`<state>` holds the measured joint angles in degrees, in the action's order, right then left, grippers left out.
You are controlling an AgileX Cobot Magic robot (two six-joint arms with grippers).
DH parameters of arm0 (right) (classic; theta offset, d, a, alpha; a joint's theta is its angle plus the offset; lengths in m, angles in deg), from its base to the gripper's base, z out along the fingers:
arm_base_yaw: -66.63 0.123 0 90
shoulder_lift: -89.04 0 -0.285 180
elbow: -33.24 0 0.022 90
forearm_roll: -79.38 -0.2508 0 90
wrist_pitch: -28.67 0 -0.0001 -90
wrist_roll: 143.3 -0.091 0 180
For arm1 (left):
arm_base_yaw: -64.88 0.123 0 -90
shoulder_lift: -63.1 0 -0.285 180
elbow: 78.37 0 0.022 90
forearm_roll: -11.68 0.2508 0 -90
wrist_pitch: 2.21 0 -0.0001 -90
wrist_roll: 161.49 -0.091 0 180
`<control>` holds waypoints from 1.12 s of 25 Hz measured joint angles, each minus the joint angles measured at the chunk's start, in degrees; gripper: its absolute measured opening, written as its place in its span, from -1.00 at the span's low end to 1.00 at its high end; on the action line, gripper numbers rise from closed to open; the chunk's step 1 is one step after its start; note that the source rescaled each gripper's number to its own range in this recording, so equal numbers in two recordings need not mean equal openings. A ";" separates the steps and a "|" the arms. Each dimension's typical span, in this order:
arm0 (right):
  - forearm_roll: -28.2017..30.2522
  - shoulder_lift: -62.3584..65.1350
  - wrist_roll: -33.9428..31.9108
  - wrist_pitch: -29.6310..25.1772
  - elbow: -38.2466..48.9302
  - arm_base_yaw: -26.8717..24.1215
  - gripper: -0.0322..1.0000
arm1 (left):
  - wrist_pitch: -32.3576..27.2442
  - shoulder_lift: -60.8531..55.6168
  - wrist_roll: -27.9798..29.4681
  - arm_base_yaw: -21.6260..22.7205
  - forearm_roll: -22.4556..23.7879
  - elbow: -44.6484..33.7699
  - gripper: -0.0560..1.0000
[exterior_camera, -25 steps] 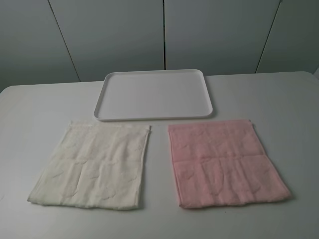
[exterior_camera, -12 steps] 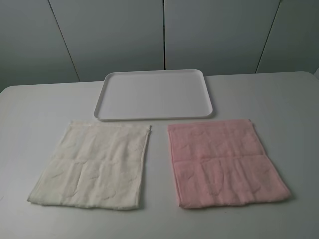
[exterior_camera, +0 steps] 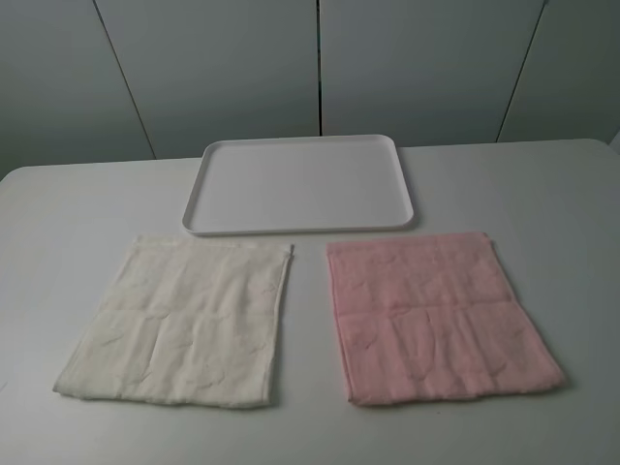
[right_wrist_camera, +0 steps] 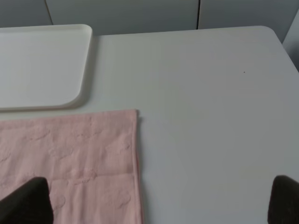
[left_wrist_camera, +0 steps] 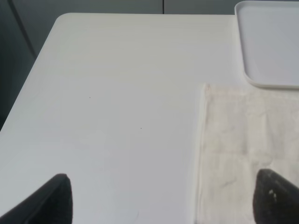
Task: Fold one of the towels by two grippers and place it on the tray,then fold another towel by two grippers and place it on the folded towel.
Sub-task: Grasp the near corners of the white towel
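While apart on the table (exterior_camera: 77, 203), cream towel (exterior_camera: 179, 325), pink towel (exterior_camera: 436, 320), tray (exterior_camera: 300, 184) (left pincer (left_wrist_camera: 163, 198), right pincer (right_wrist_camera: 161, 200): spread)

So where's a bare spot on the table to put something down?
Wide bare table lies left of the cream towel, and right of the pink towel. The tray is bare too. Tight: the strip between the towels, and the thin gap between towels and tray.

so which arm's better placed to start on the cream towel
left: the left tool is open at the edge of the cream towel, one finger over it. the right tool is open over the pink towel, farther away, though the fold will likely need both.
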<state>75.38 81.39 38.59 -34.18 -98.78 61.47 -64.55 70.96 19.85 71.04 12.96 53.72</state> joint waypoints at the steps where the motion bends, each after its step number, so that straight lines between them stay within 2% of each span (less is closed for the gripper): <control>1: 0.00 0.00 0.00 0.00 0.00 0.00 1.00 | 0.00 0.00 0.00 0.00 0.00 0.00 0.99; 28: 0.00 0.00 -0.34 0.00 0.00 0.00 1.00 | 0.00 0.00 0.00 0.00 0.00 0.00 0.99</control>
<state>75.38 81.39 38.25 -34.18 -98.78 61.47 -64.55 70.96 19.85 71.04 12.96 53.72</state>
